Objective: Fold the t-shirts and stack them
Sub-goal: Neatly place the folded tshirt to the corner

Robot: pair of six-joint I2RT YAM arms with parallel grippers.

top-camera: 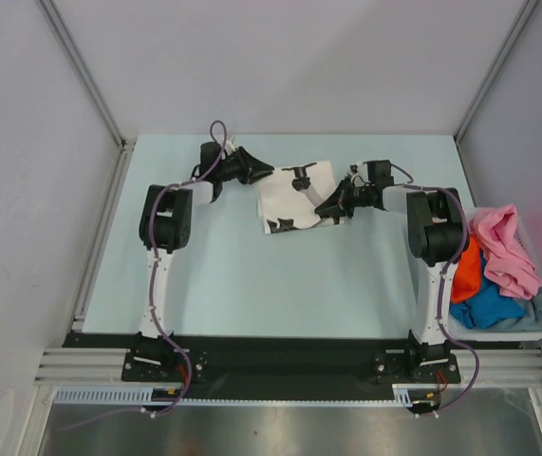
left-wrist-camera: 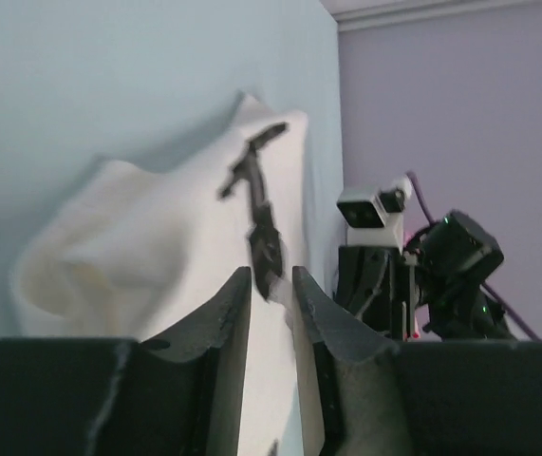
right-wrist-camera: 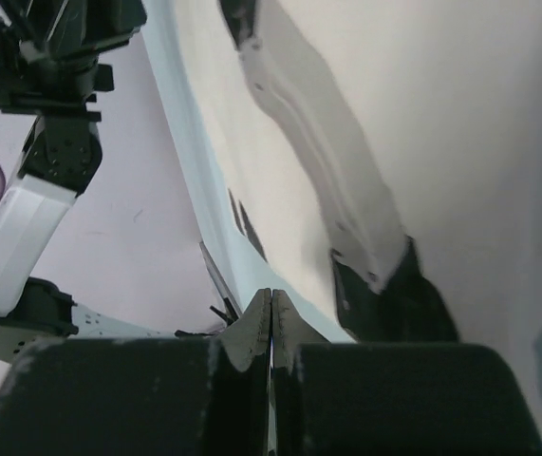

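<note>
Shirt point(top-camera: 288, 201) stretches between my right gripper point(top-camera: 322, 214), clenched at its near right corner, and left gripper point(top-camera: 267, 172), slightly parted far left, hold unclear.

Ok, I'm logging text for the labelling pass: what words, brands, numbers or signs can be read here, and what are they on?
No text can be read in any view.
white t-shirt: its black print shows only shapes, and no letters can be made out.
bin: no label or marking is visible on it.
</note>
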